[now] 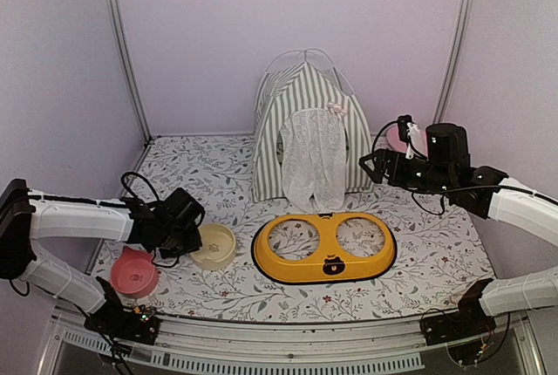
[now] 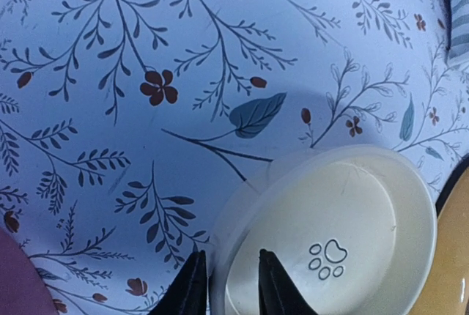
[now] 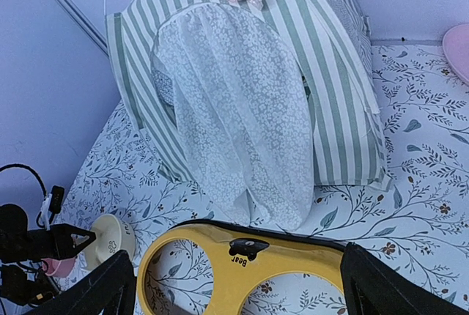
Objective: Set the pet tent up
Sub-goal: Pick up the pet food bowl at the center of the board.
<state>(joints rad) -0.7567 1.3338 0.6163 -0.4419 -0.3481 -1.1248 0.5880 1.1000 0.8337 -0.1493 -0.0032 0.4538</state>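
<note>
**Legible marks.** The word "Bear" is printed in black on the yellow two-ring bowl holder (image 3: 242, 275), on its rim midway between the two openings. It is read in the right wrist view, just beside a small black bear-head emblem (image 3: 248, 245). In the top external view the same emblem (image 1: 332, 265) is seen on the holder (image 1: 324, 237), but the lettering there is too small to be read. A paw-print sign (image 2: 327, 258), drawn in outline as one pad with small toes, is marked on the inner floor of the cream bowl (image 2: 366, 205).
</note>
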